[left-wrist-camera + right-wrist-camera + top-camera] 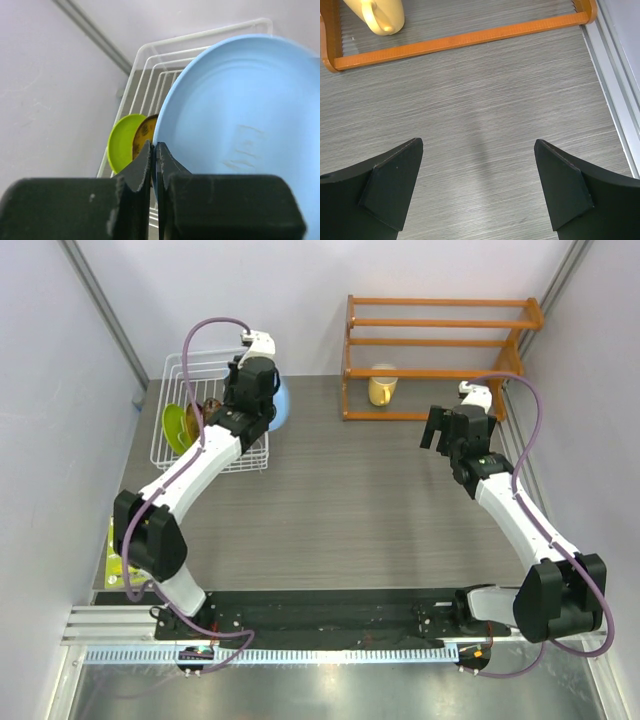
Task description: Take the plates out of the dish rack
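Note:
The white wire dish rack [190, 375] stands at the far left of the table. In the left wrist view the large light blue plate [240, 125] is lifted out of the rack. My left gripper [154, 150] is shut on that plate's rim. From above, the light blue plate [284, 405] shows just right of my left gripper [255, 410]. Behind it in the dish rack [160, 65] stand a lime green plate [121, 147] and an amber patterned plate [144, 131]. My right gripper [479, 145] hangs open over bare table, holding nothing.
An orange wooden slatted shelf [440, 340] stands at the back right with a yellow mug [381, 390] inside it. A yellow-green object [118, 560] lies at the table's left edge. My right gripper [437, 427] is in front of the shelf.

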Tool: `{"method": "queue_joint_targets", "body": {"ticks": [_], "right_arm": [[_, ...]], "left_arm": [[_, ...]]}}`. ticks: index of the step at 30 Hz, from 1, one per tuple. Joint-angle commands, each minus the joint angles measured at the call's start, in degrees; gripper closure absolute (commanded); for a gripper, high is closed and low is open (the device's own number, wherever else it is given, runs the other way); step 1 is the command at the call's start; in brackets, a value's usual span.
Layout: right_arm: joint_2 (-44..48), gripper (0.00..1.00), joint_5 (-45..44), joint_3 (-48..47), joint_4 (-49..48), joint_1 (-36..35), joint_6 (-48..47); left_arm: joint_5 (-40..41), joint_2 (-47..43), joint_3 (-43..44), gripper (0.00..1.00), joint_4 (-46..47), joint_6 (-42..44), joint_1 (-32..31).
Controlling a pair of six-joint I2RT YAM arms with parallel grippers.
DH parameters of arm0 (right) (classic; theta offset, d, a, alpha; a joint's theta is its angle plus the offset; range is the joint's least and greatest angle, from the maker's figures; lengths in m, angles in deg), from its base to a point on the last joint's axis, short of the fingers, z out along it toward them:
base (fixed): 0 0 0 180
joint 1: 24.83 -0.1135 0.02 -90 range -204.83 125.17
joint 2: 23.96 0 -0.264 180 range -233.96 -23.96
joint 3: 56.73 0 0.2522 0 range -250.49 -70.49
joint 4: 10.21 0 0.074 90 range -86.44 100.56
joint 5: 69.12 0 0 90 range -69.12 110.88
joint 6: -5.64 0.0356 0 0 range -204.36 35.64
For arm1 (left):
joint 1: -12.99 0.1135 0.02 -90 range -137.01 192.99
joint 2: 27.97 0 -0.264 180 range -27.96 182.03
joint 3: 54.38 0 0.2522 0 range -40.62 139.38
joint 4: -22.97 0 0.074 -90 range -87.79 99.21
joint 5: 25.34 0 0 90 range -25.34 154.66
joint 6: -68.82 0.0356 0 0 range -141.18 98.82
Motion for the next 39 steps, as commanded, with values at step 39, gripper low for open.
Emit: {"method": "queue_joint_targets", "body": {"ticks": [39], "right_arm": [[0.3,0.26,48.5,-0.8,-4.6,1.7,21.5]], "left_arm": [[-49.5,-8.1,-15.8,1.00,1.2,-43.2,-4.3]]}}
